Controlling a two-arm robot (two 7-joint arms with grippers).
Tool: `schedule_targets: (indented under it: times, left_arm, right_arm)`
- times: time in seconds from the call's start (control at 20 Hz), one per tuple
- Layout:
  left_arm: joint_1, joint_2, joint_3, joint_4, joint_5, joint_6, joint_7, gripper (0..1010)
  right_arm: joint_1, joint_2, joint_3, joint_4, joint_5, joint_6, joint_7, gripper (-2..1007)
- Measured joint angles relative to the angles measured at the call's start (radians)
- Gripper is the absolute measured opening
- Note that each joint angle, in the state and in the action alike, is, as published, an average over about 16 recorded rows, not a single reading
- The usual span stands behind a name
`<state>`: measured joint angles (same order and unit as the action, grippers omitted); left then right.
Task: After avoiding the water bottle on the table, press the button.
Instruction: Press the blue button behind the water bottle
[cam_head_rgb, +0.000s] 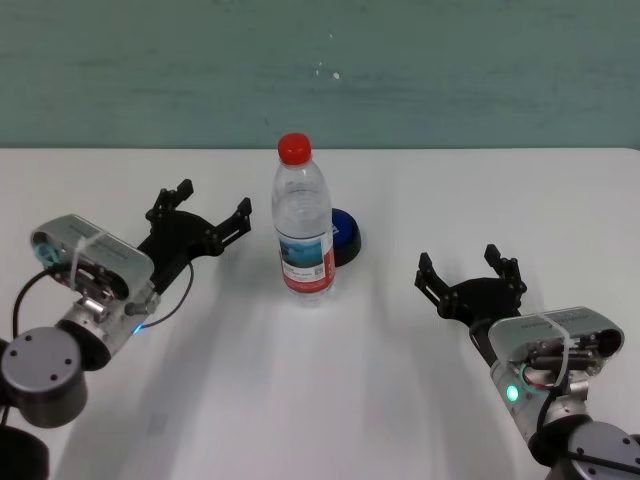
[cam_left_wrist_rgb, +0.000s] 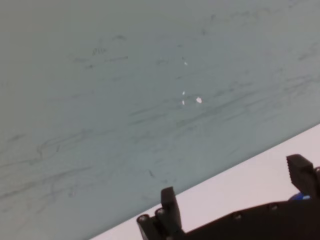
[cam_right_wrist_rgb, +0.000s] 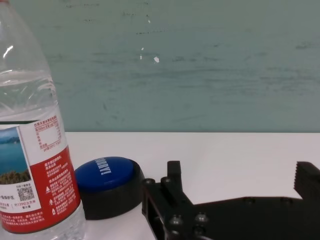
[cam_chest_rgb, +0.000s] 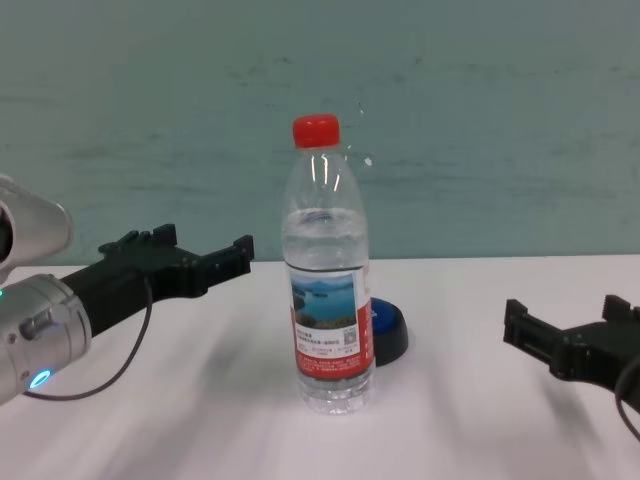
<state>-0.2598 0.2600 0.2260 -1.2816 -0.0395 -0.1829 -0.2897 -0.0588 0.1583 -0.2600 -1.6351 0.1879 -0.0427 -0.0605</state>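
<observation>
The water bottle (cam_head_rgb: 303, 225) stands upright mid-table, clear with a red cap and a lake label. Just behind it, to its right, sits the blue-topped button (cam_head_rgb: 346, 235), partly hidden by the bottle. My left gripper (cam_head_rgb: 213, 200) hovers open to the left of the bottle, a short gap away, holding nothing. My right gripper (cam_head_rgb: 465, 268) is open and empty, to the right of and nearer than the button. In the right wrist view, the bottle (cam_right_wrist_rgb: 35, 150) and button (cam_right_wrist_rgb: 107, 182) lie ahead of the right gripper (cam_right_wrist_rgb: 240, 175), off to one side. The chest view shows the bottle (cam_chest_rgb: 327, 300) in front of the button (cam_chest_rgb: 388, 335).
The white table (cam_head_rgb: 320, 400) stretches back to a teal wall (cam_head_rgb: 320, 70). The left wrist view shows mostly that wall, a strip of table and the left gripper (cam_left_wrist_rgb: 235, 185).
</observation>
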Motion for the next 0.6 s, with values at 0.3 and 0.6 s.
schedule_targets:
  times: [0.3,0.6]
  left_arm:
    - [-0.014,-0.003,0.010,0.009,0.006,0.000,-0.001,1010]
    - [-0.028,-0.008,0.020,0.022,0.012,0.002,-0.001,1010]
  right_arm:
    - [0.000,0.000,0.000,0.000,0.000,0.000,0.000,1004]
    - [0.000,0.000,0.000,0.000,0.000,0.000,0.000,1004]
